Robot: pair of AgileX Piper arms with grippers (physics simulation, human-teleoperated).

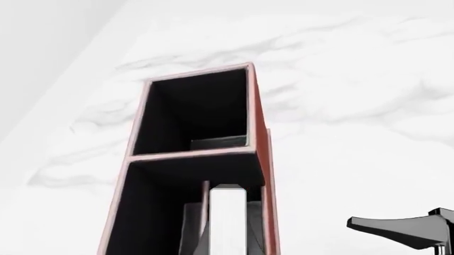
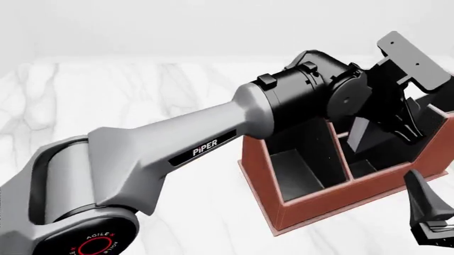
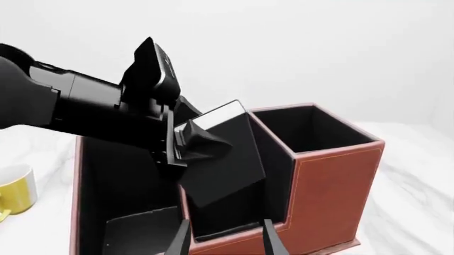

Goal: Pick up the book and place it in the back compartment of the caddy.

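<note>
The black book (image 3: 223, 159) with white page edges (image 1: 228, 212) hangs tilted, and my left gripper (image 3: 202, 142) is shut on its upper part. Its lower end sits down inside a small black-lined cell of the reddish-brown caddy (image 3: 333, 186), next to the low wall. In the front view the book (image 2: 356, 139) shows as a grey sliver beneath the left gripper (image 2: 401, 125), over the caddy (image 2: 305, 212). My right gripper (image 3: 227, 241) is open and empty, just outside the low wall. It also appears in the front view, where the right gripper (image 2: 429, 212) is at the lower right.
A yellow mug (image 3: 14, 188) stands on the white marble table to the left of the caddy. The caddy's tall square cell (image 3: 312, 127) rises beside the book. A long undivided cell (image 2: 298, 170) lies under the left arm. The right gripper (image 1: 404, 226) shows beside the caddy (image 1: 264, 133).
</note>
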